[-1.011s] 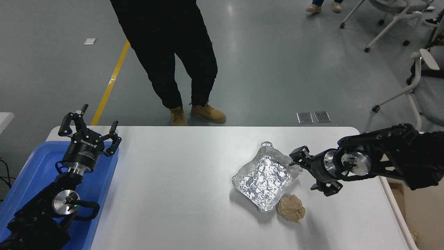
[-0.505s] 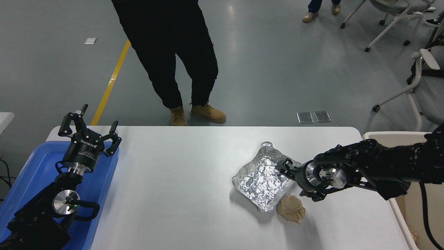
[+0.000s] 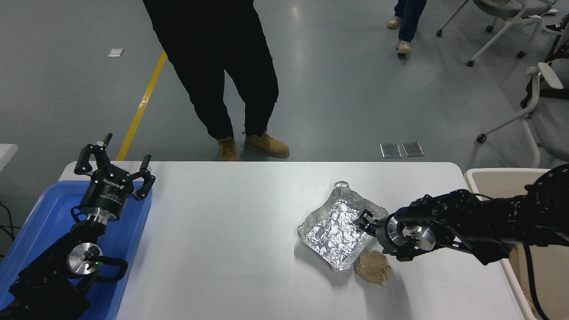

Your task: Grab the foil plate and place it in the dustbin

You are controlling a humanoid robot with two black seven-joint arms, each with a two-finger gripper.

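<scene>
The foil plate (image 3: 335, 229), a shiny crinkled silver tray, lies on the white table (image 3: 222, 240) right of the middle. My right gripper (image 3: 372, 235) comes in from the right, low at the plate's right rim. It is open, with one finger (image 3: 362, 218) over the rim and the other below near the paper ball. The dustbin (image 3: 480, 174), cream with a thick rim, stands off the table's right edge, partly hidden by my right arm. My left gripper (image 3: 114, 165) is parked open at the lower left.
A crumpled tan paper ball (image 3: 372, 266) lies against the plate's near right corner, just under my right gripper. A blue tray (image 3: 35, 222) sits under the left arm. A person in black trousers (image 3: 222, 66) stands at the table's far side. Office chairs (image 3: 533, 98) stand at the back right.
My right arm has moved left and down, bringing the open gripper from beside the plate onto its right rim. The dustbin has come into view behind the arm. The plate has not moved.
</scene>
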